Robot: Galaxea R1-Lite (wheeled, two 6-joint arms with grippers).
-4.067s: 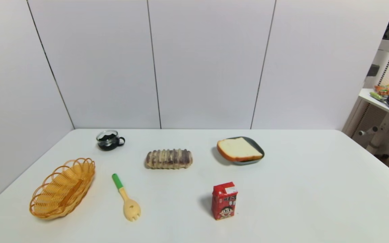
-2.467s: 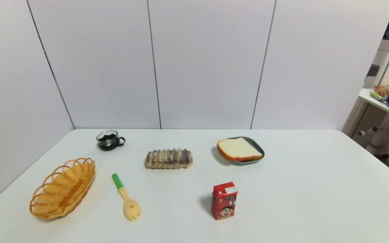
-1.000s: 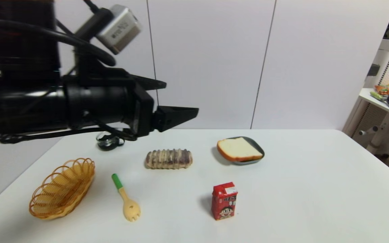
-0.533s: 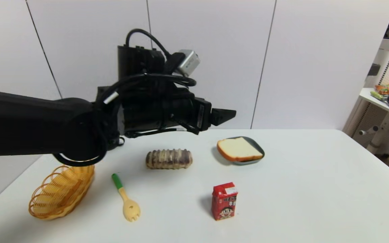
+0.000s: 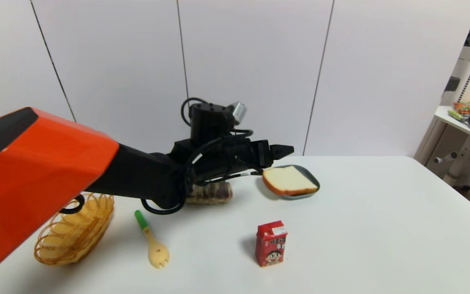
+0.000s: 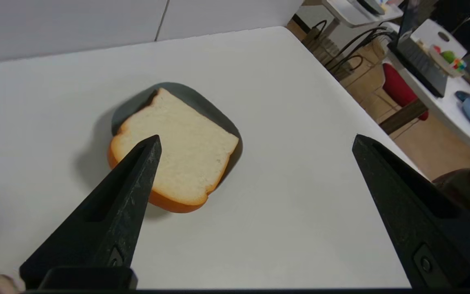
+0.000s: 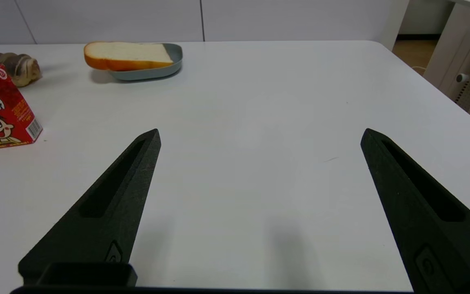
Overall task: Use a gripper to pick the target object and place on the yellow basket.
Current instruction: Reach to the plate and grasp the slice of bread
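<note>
The target object, a thick white bread slice [image 5: 288,180] with an orange-brown crust, lies on a grey-blue plate [image 5: 311,176] at the table's far middle-right. My left gripper [image 5: 288,150] hovers well above the table, short of the slice, open and empty. In the left wrist view the gripper [image 6: 256,138] stands wide open and the slice [image 6: 182,157] lies beyond one finger, not between the two. The yellow basket [image 5: 72,228] sits empty at the near left, partly behind my arm. My right gripper [image 7: 259,131] hangs open and empty over bare table, out of the head view.
A brown-striped bread roll [image 5: 214,192] lies left of the plate, half hidden by my left arm. A green-handled wooden spork [image 5: 152,241] lies near the basket. A red drink carton [image 5: 271,243] stands in front of the plate. The table edge [image 5: 455,192] runs on the right.
My left arm has come into view and stretched forward and right, its open gripper staying at about the same height as it moved toward the bread slice. Nothing on the table has moved.
</note>
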